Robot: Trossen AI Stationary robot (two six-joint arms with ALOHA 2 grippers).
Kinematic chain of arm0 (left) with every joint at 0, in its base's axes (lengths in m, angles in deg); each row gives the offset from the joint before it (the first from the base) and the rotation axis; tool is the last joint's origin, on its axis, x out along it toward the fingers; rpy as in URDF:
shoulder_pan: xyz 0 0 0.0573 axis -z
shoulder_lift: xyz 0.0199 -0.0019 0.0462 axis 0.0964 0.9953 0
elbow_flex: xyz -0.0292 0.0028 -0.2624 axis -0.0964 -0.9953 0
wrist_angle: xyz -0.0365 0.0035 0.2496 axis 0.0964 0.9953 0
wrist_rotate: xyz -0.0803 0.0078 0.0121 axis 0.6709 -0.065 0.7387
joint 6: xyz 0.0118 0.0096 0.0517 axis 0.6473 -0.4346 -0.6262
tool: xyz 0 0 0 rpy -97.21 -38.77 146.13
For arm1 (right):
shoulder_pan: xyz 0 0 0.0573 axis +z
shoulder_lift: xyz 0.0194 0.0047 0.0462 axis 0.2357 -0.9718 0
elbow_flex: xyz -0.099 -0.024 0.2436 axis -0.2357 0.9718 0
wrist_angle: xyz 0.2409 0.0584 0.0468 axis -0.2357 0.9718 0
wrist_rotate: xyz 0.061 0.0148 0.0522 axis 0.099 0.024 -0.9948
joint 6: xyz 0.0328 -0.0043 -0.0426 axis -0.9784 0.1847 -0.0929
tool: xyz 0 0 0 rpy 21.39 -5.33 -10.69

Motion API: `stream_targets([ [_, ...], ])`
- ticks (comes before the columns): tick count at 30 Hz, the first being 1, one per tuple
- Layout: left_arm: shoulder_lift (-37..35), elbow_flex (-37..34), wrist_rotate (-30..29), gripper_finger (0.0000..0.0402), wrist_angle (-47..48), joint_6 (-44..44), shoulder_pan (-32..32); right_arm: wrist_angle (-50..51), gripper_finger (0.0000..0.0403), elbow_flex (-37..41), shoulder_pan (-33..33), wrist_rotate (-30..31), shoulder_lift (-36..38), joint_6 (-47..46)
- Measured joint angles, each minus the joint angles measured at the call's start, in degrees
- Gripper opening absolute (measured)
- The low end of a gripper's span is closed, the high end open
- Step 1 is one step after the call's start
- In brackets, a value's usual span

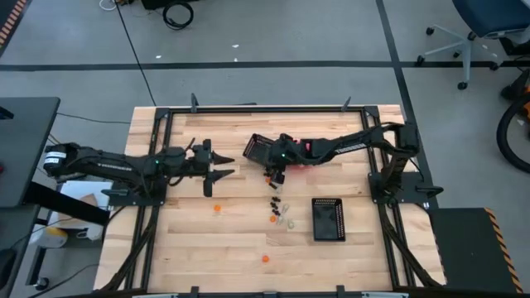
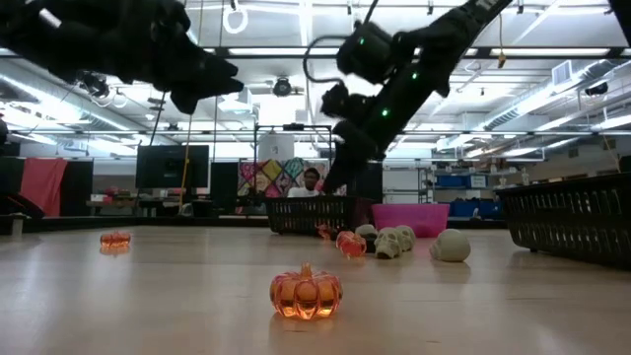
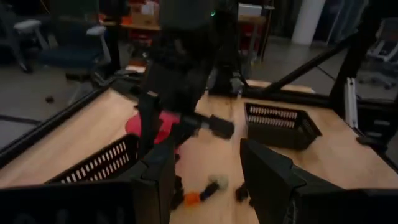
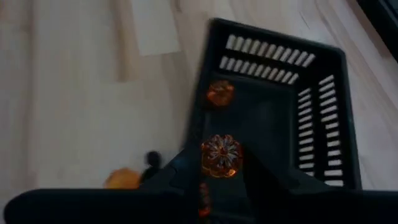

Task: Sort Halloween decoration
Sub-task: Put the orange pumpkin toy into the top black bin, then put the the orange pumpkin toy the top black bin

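The Halloween decoration lies scattered on the wooden table: an orange pumpkin trinket near the front, another left of centre, and a cluster of black, orange and pale pieces mid-table. My right gripper hangs over the far black mesh basket, shut on an orange pumpkin trinket. A second pumpkin lies on that basket's floor. My left gripper hovers open above the table's left half, holding nothing. My right gripper pinches the orange pumpkin trinket by its sides between the two fingertips. The fingers slant down from the table's right side. The pumpkin is lifted clear, above the basket's near part.
A round pink bowl stands behind the cluster, under the right arm. A second black mesh basket sits right of centre. Pale skull trinkets lie before the bowl. A person shows in the room beyond the table.
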Motion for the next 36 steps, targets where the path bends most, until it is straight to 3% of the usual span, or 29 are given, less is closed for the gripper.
stream_targets([
  [6, 3.2, -2.8, -1.6, 0.0156, -1.9, -0.1, -0.3, 1.4, 0.0141, -1.3, -1.9, -1.0, -0.6, 0.5],
  [9, 4.6, -2.9, 0.6, 0.0156, 1.1, -0.5, -0.1, 2.3, 0.0154, -1.7, -2.8, -2.9, -0.4, 1.0],
  [17, 5.0, 6.0, 5.3, 0.0156, 29.8, 4.3, 3.4, 10.0, 0.0156, -1.5, 0.5, 2.6, 7.5, 2.9],
  [28, 9.3, 5.6, 1.8, 0.0156, 31.5, 9.5, 15.1, -23.4, 0.0156, 20.1, 13.1, 5.4, 15.6, 2.6],
  [36, 13.3, 5.1, -4.5, 0.0181, 34.3, 10.4, 19.9, -23.1, 0.0155, 21.2, 15.5, 9.1, 16.0, 3.8],
])
